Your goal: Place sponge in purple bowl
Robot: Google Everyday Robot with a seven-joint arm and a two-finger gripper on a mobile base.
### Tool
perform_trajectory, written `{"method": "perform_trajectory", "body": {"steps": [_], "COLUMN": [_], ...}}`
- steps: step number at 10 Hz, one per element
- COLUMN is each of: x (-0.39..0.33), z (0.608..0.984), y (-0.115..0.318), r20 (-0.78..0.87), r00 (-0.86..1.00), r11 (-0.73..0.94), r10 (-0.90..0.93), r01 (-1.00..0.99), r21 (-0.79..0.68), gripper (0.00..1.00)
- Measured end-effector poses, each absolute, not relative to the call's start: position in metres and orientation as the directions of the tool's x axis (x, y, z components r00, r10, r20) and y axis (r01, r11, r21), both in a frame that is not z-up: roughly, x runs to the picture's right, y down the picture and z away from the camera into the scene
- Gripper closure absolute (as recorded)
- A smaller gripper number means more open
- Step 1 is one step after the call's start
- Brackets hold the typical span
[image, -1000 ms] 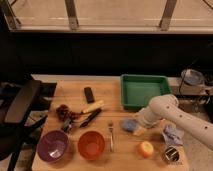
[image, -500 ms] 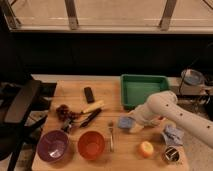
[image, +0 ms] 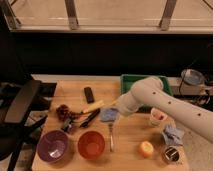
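The sponge (image: 108,115) is a bluish-grey pad, held well above the table's middle. My gripper (image: 116,111), at the end of the white arm (image: 150,97) that reaches in from the right, is shut on the sponge's right side. The purple bowl (image: 52,145) stands empty at the front left corner of the table, well to the left of the sponge and nearer the front edge.
An orange bowl (image: 91,144) stands right of the purple one, with a fork (image: 111,138) beside it. Dark utensils (image: 75,119), a yellow-handled tool (image: 93,106) and a black object (image: 89,94) lie between. A green tray (image: 129,81), white cup (image: 157,117), blue cloth (image: 173,134), orange fruit (image: 146,148) and can (image: 171,154) are at right. A chair (image: 22,102) stands at left.
The arm has swung left across the table, and the sponge has moved left and well up with the gripper, from right of centre to the middle.
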State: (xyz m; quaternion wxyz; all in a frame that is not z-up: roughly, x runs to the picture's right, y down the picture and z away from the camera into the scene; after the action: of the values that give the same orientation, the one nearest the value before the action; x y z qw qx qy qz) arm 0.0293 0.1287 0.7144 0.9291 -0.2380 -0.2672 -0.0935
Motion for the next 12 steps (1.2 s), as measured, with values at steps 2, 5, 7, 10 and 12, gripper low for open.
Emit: {"method": "perform_trajectory", "body": {"steps": [2, 5, 7, 10, 12], "x": [0.005, 0.006, 0.006, -0.007, -0.040], "z": [0.710, 0.711, 0.711, 0.704, 0.699], "y": [0.128, 0.128, 0.128, 0.125, 0.124], "r20": [0.574, 0.573, 0.573, 0.605, 0.646], "r00": [0.815, 0.816, 0.816, 0.788, 0.750], "r11": [0.860, 0.860, 0.859, 0.858, 0.853], "r10": [-0.074, -0.072, -0.073, -0.112, -0.146], "r01": [0.344, 0.342, 0.343, 0.383, 0.426], "r21": [-0.378, -0.379, -0.379, -0.341, -0.302], "gripper": [1.00, 1.00, 1.00, 1.00, 1.00]}}
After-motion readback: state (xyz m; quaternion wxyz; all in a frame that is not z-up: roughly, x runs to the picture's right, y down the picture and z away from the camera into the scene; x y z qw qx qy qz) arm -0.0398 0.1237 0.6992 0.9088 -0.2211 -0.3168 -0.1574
